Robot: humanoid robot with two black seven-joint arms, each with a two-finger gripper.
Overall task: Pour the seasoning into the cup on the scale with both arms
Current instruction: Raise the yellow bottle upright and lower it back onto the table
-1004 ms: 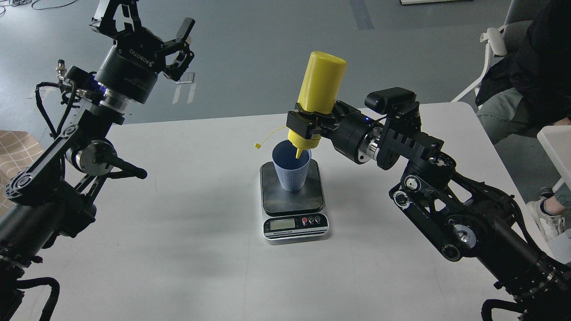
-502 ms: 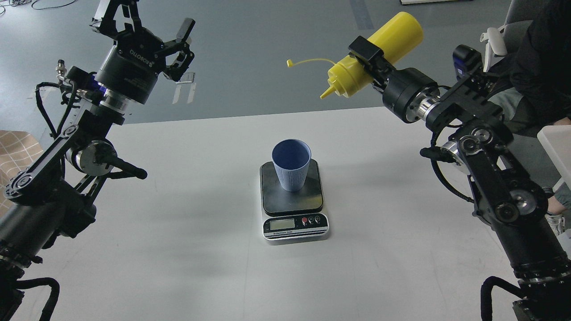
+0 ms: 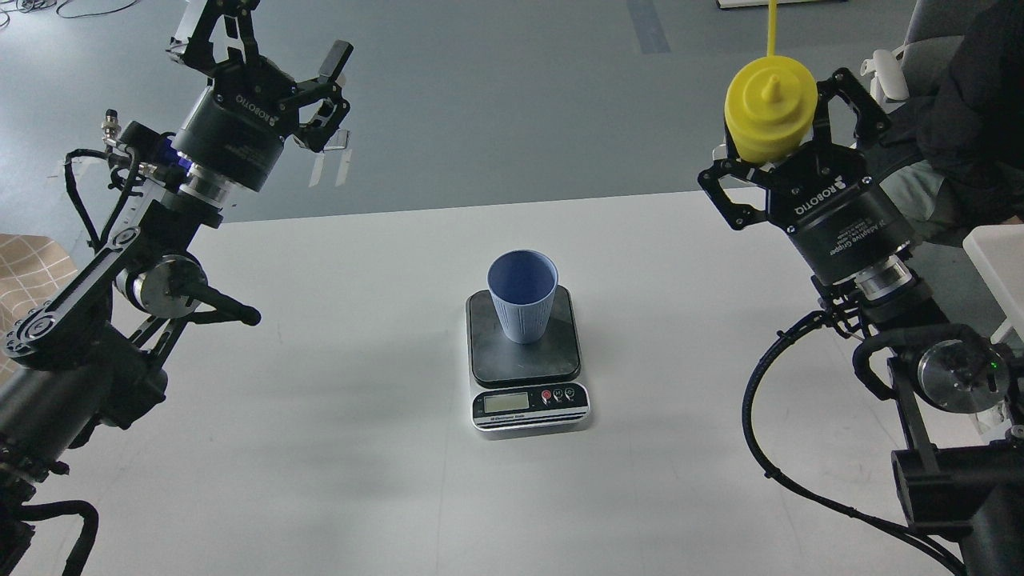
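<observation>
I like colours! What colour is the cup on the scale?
Light blue cup, seen best in the head view.

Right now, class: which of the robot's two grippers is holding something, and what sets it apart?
The right gripper: its fingers clamp the yellow seasoning bottle, nozzle facing the camera. The left gripper hangs open and empty.

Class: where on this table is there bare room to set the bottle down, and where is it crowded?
Bare table lies left of the scale, and between the scale and the right arm. The centre is taken: the cup stands on the scale. The right tool holds the bottle.
</observation>
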